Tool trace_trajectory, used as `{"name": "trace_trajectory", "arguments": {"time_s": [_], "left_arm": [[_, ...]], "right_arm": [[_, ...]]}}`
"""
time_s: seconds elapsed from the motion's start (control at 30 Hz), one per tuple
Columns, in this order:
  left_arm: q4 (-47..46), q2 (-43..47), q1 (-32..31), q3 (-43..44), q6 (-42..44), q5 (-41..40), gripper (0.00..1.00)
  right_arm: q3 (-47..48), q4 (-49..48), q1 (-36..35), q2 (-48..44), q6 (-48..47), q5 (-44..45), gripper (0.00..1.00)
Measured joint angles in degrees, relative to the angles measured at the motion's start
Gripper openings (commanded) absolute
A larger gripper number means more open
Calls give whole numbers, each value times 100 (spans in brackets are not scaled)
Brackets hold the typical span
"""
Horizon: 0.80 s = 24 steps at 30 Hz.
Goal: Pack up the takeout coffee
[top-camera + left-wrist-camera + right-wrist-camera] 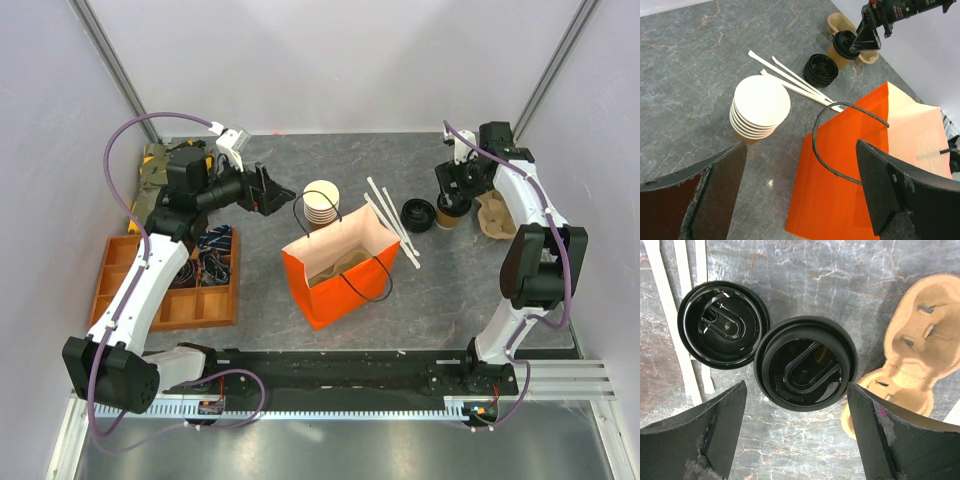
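On table [450, 290], coffee [805, 362] sits below right hand [796, 385].

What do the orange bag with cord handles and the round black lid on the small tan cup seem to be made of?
Orange bag: probably paper, matte; it shows crisp folds and a pale inside. Round black lid on the small tan cup: likely moulded plastic, glossy; light glints on its raised ridges.

1. Your top view looks down from high behind the near edge, covering the whole table [450, 290].
2. Your left wrist camera looks obliquely across the orange bag [840, 195].
3. Your right wrist camera points straight down, close above the takeout coffee [805, 362]; all views share it.
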<state>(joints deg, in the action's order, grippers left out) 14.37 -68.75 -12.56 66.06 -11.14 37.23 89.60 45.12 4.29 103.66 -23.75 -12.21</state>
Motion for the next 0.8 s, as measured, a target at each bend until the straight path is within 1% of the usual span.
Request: {"name": "trace_trajectory", "arguments": {"time_s": [0.37, 0.43, 0.57, 0.8], "left_arm": [[4, -11, 0, 68, 0, 87, 96], [4, -11, 0, 94, 0, 87, 96], [4, -11, 0, 101, 0, 90, 96], [4, -13, 0, 103, 0, 90, 96]], "right_arm": [[-170, -173, 0, 0, -9, 2, 85], [-197, -223, 0, 0, -9, 4, 86], [-240, -330, 0, -13, -7, 24, 89], [-295, -396, 7, -52, -7, 26, 89]]}}
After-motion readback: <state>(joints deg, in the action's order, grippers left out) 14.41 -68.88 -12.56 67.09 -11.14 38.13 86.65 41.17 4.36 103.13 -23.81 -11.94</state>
